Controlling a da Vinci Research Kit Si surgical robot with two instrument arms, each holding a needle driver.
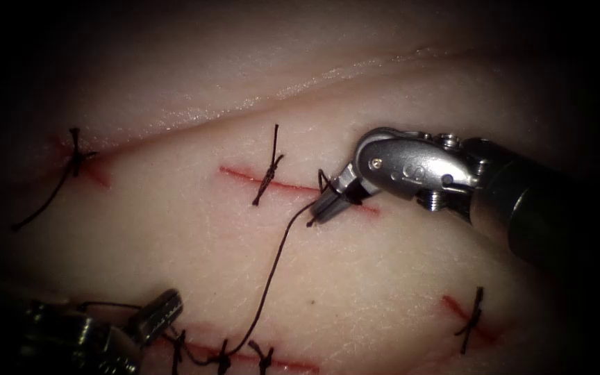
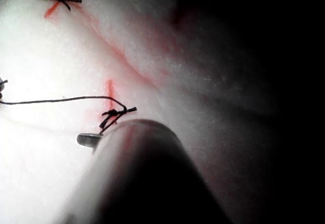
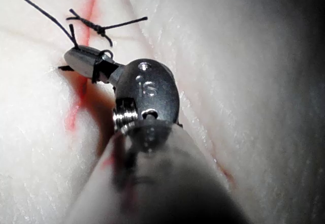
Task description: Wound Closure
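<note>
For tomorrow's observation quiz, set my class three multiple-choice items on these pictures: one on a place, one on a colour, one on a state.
1. Where is the right tool's tip? A far-left cut; B middle cut; C lower-right cut.
2. What colour is the thread? A white; B blue; C black.
3. The right tool's jaws are: A wide open; B shut on thread; C half open.
Key: B, it sits at that cut's right end; C, it looks black against the pale tissue; B, thread runs out from between the closed jaws.
</note>
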